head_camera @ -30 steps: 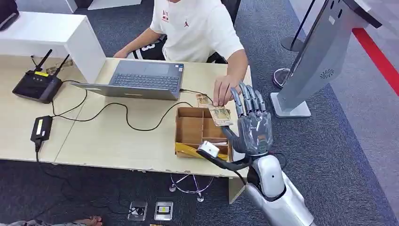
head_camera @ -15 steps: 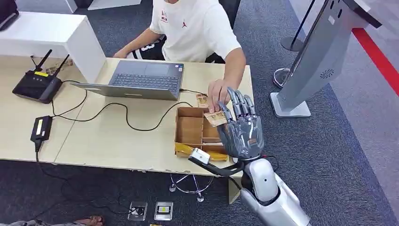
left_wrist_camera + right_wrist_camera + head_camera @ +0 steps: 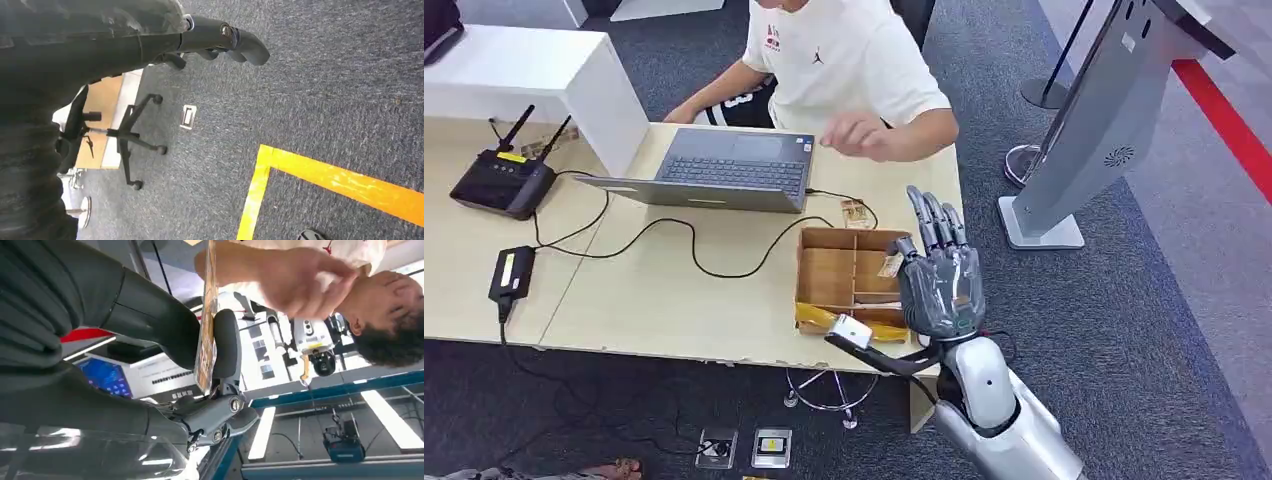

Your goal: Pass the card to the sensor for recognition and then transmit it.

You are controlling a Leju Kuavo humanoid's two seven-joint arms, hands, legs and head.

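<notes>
My right hand (image 3: 939, 285) is raised upright over the right end of the desk, by the cardboard box (image 3: 824, 275). It pinches a tan printed card (image 3: 891, 264) between the thumb and the fingers. The right wrist view shows that card (image 3: 206, 325) edge-on, clamped by the thumb (image 3: 226, 345). The person's hand (image 3: 856, 135) hovers above the laptop, away from the card. A grey slanted sensor kiosk (image 3: 1114, 120) stands on the floor to the right of the desk. In the left wrist view my left hand (image 3: 215, 42) hangs over the carpet, fingers loosely bent, holding nothing.
On the desk sit a laptop (image 3: 724, 170), a black router (image 3: 504, 180), a power brick (image 3: 512, 272) with cables, and another card (image 3: 855, 211) behind the box. The kiosk's base (image 3: 1039, 230) lies close to the desk corner. An office chair (image 3: 125, 140) and yellow floor tape (image 3: 340, 180) are below.
The person has let go of the card and pulled the hand back over the laptop. My right hand now holds the card alone, after shifting slightly left and down.
</notes>
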